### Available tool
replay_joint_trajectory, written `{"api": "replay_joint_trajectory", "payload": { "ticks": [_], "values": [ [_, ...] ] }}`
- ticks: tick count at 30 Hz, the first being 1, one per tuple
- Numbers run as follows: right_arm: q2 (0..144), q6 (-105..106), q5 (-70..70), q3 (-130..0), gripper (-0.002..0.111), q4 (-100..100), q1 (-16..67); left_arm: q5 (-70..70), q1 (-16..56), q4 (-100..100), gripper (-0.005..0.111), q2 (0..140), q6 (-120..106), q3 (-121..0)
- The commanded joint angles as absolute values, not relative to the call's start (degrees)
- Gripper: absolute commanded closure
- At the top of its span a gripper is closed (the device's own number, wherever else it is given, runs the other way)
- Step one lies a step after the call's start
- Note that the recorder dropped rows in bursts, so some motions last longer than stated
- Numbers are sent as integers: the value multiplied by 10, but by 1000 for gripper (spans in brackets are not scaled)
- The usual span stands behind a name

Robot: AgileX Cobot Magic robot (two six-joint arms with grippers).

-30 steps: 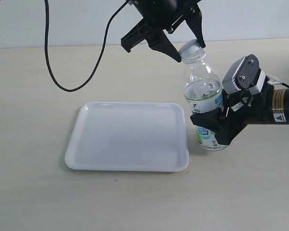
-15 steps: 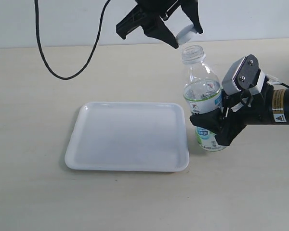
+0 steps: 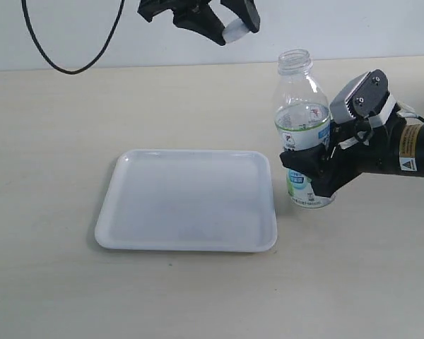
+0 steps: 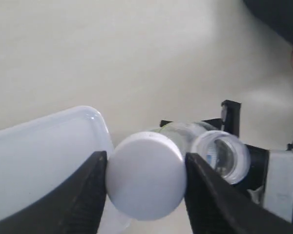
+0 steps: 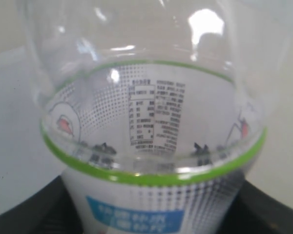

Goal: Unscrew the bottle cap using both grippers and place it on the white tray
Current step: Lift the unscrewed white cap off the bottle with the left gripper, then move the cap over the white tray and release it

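Observation:
The white bottle cap point(image 3: 232, 32) hangs high above the table, up and to the left of the bottle, with my all-black left gripper point(image 3: 230, 30) shut on it. In the left wrist view the cap point(image 4: 145, 175) fills the gap between the two black fingers point(image 4: 85, 195). The clear bottle point(image 3: 302, 134) stands upright with its neck open, just right of the white tray point(image 3: 187, 200). My right gripper point(image 3: 312, 176) is shut on the bottle's labelled body. The right wrist view shows the label point(image 5: 154, 146) close up between dark fingers point(image 5: 39, 209).
A black cable point(image 3: 63, 60) loops down from the left arm over the far left of the beige table point(image 3: 56, 289). The right arm's grey-white block point(image 3: 359, 102) and yellow label sit right of the bottle. The tray holds nothing.
The left gripper has lifted the cap off the bottle's neck and carried it up and to the left. The bottle, held by the right gripper, now stands more upright.

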State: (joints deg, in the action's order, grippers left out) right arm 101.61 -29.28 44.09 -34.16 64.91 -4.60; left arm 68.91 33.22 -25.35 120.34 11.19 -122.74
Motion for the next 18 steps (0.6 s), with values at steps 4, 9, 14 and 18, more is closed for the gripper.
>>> {"api": "replay_joint_trajectory", "payload": {
  "ticks": [4, 9, 14, 18],
  "values": [
    [971, -200, 473, -292, 108, 496, -46, 689, 339, -149, 107, 1197, -30, -1119],
    [940, -115, 537, -232, 108, 359, -46, 568, 339, -141, 107, 1197, -93, -958],
    [940, -105, 574, -226, 108, 368, -46, 538, 358, -138, 107, 1197, -152, -894],
    [940, -106, 575, -226, 108, 369, -46, 466, 372, -103, 107, 1197, -170, -846]
  ]
}}
